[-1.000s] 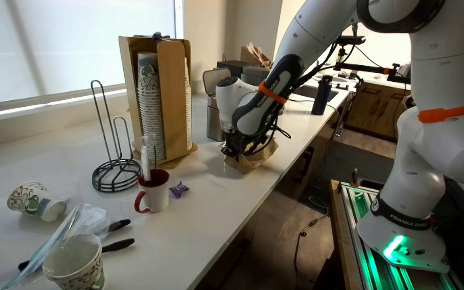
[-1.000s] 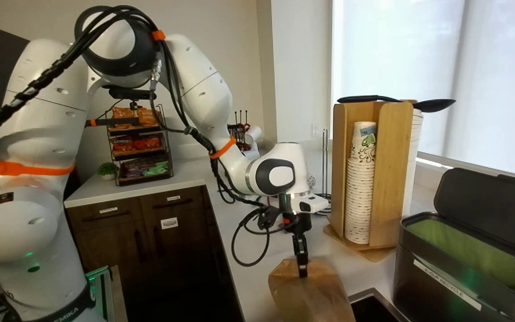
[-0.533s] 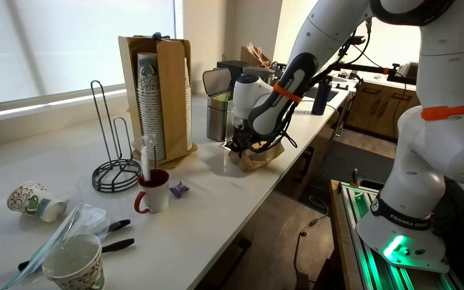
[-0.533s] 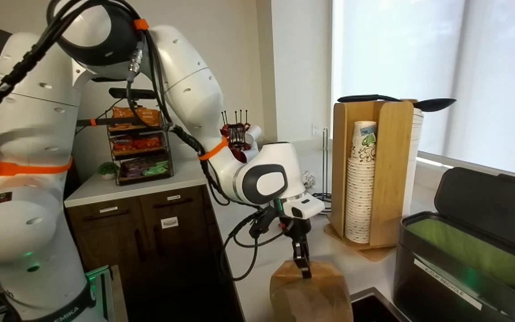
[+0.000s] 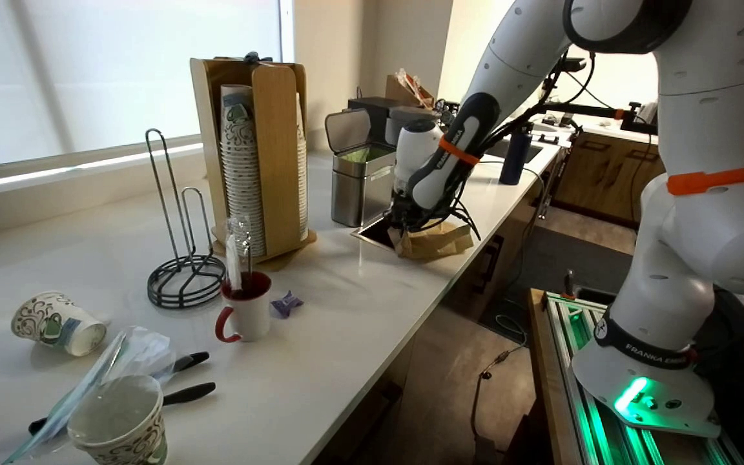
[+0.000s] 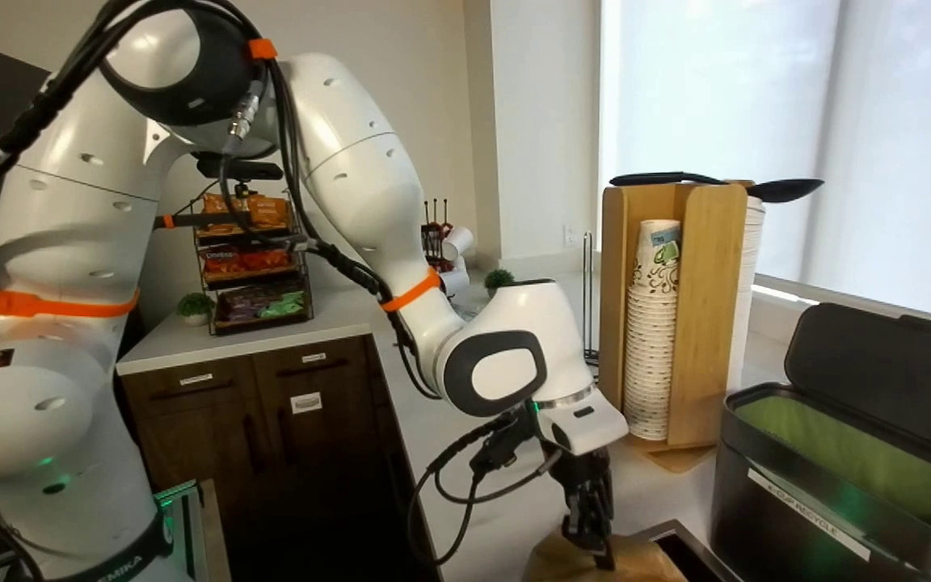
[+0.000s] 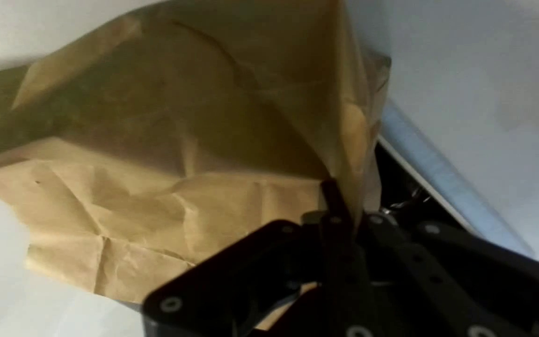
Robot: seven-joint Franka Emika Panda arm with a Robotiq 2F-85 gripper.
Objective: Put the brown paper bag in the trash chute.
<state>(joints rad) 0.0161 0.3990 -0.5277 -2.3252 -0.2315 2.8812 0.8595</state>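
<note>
Since the frame half a second earlier, the gripper (image 6: 600, 548) and the brown paper bag (image 5: 438, 241) have shifted together toward the trash chute (image 5: 377, 232), and more of its dark opening shows beside the gripper in an exterior view. The gripper points downward, pinching an edge of the bag between its fingers; from there the bag extends, creased and crumpled, toward the edge of the counter (image 5: 320, 374). In the wrist view, bag and gripper hide part of the opening, whose rim shows just beside the fingertips; whether any of the bag lies below that rim cannot be told. On the side of the gripper toward the window (image 5: 120, 77) stand a metal canister (image 5: 347, 197), its lid raised, and a wooden holder (image 5: 275, 161) with stacked paper cups (image 5: 241, 174). A white mug (image 5: 256, 318) with a red handle stands well apart from the gripper.
</note>
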